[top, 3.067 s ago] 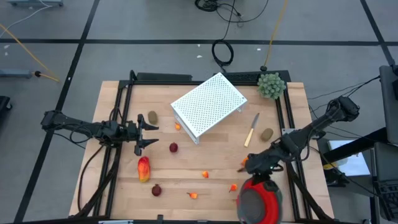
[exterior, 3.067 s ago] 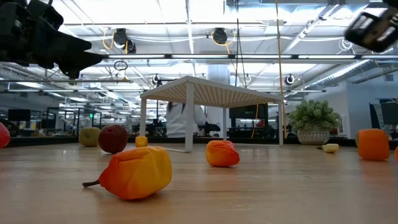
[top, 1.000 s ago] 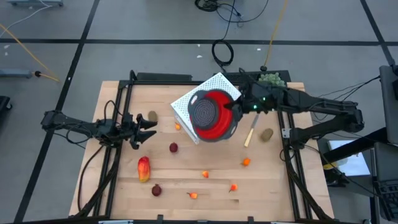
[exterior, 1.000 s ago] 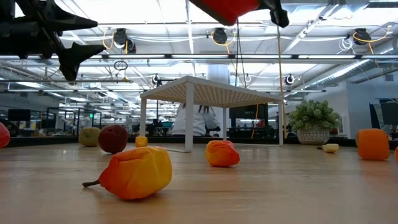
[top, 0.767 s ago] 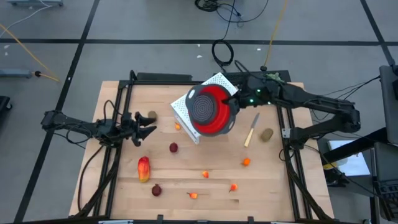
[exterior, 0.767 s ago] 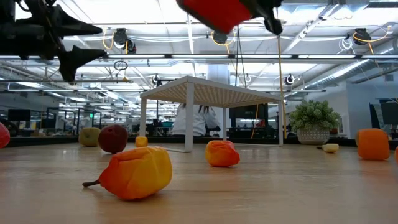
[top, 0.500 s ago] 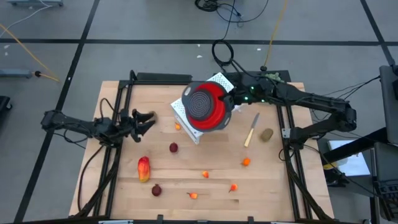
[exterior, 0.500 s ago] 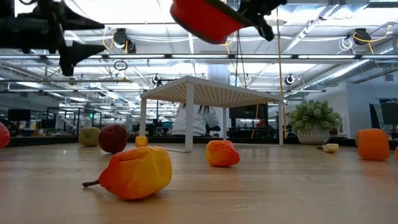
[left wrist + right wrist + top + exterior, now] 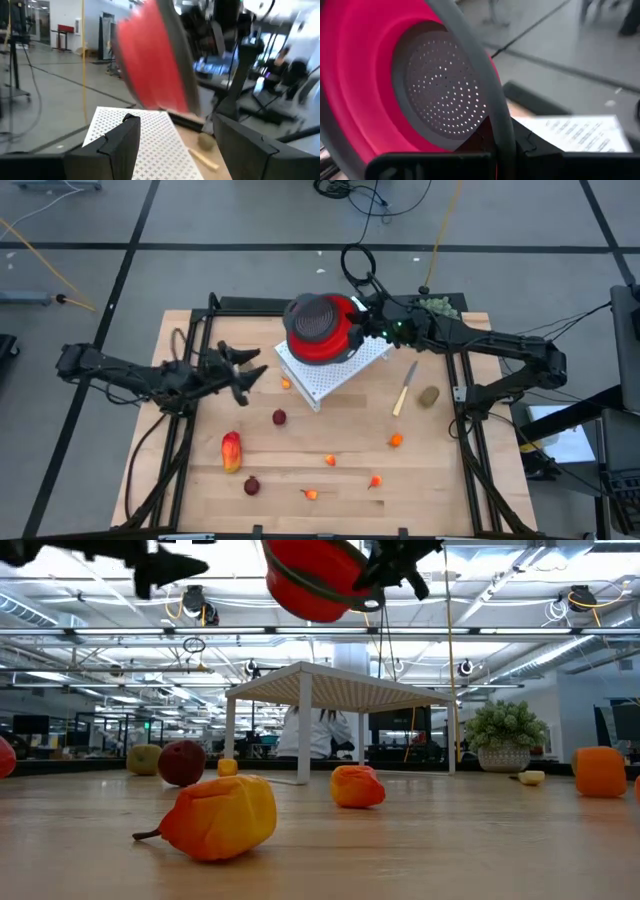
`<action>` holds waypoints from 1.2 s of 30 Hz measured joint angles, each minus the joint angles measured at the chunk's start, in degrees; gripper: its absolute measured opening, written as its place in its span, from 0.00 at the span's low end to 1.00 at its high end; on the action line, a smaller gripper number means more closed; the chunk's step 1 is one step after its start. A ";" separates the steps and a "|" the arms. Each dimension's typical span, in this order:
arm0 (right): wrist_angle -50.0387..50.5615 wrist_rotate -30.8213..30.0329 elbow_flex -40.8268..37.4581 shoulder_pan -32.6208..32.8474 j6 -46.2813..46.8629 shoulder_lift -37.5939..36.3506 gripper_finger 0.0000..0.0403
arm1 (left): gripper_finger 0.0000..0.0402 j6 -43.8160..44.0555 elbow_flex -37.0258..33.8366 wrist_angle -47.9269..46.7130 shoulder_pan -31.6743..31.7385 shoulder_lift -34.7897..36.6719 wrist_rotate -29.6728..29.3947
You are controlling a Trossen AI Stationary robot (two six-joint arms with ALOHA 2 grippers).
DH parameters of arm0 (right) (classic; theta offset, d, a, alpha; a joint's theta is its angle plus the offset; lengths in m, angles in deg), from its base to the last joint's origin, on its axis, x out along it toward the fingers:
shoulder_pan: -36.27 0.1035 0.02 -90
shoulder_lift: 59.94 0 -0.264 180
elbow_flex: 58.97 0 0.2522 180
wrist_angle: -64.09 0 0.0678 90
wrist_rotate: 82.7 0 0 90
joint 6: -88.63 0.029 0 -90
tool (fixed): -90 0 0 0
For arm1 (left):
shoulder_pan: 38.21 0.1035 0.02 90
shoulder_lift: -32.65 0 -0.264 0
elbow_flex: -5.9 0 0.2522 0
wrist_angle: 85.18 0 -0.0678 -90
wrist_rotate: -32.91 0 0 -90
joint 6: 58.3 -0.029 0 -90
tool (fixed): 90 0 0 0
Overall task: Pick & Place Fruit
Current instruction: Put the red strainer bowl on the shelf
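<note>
My right gripper [image 9: 358,323] is shut on a red colander [image 9: 320,328] with a grey rim and a grey perforated bottom. It holds the colander high above the far part of the white perforated stand [image 9: 340,358]. My left gripper [image 9: 252,370] hangs open over the table's left half, raised and holding nothing. The fruit lies loose on the wooden table: a red-and-yellow piece [image 9: 231,450], dark red balls [image 9: 279,417] [image 9: 251,486], a brown oval [image 9: 429,394] and several small orange bits, one of them [image 9: 397,441]. My right gripper pinches the colander's grey rim [image 9: 496,125] between its two fingers. The fingers come about level from the table's right side. The colander is lifted clear and tipped on its side, its hollow turned toward the gripper.
A pale-handled knife [image 9: 404,387] lies right of the stand. A green bushy plant [image 9: 437,315] stands at the far right corner. Black rails [image 9: 190,345] run along the table's left and right sides. Bare wood shows at the near middle.
My right gripper has carried the colander toward the table's far edge and a little left, over the stand, tipping it further onto its side. My left gripper has risen, shifted a little toward the stand and rolled, staying open.
</note>
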State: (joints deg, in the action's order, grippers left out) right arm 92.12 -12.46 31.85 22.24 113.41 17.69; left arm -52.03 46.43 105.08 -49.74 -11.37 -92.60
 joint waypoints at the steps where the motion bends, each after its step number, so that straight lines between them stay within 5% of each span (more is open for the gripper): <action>1: -0.95 -1.65 0.00 0.37 -0.84 -0.03 0.00 | 0.62 -0.77 1.50 -0.10 0.00 -2.23 -0.63; 17: -14.07 -26.40 0.00 7.67 -19.72 -0.08 0.00 | 0.62 -7.88 22.44 0.11 -0.02 -26.18 -21.53; 24: -18.32 -27.14 -0.04 9.78 -24.59 -0.08 0.00 | 0.62 -7.39 26.78 0.19 0.00 -30.62 -32.62; 36: -20.44 -26.80 -0.07 10.95 -24.93 0.42 0.00 | 0.62 3.89 27.36 2.63 0.70 -30.99 -33.02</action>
State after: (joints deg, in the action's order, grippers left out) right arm 71.68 -39.25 31.78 33.19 88.48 18.11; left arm -48.14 73.79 107.71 -49.04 -42.37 -125.62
